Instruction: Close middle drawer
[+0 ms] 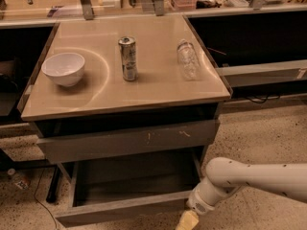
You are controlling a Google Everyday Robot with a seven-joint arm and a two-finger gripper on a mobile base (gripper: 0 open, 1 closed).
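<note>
- Below the desk (158,87) top, the middle drawer (120,211) is seen pulled well out. Its smooth grey tray is exposed and its plain front panel is low in the view.
- Just above it, a grey drawer front (129,140) marked with small white scratches is seen standing slightly out from the frame.
- Down at the open drawer's front right corner, the gripper (188,221) is found, partly cut off by the bottom edge of the view. It is just beside the front panel, and contact cannot be told.
- How far the gripper is open cannot be told, nor whether anything is held.
- From the right, the white arm (249,176) is seen reaching in behind it.
- Up on the desk, a white bowl (63,68) is set at the left and a can (127,58) upright in the middle. A clear plastic bottle (187,60) is laid on its side at the right, all well apart.
</note>
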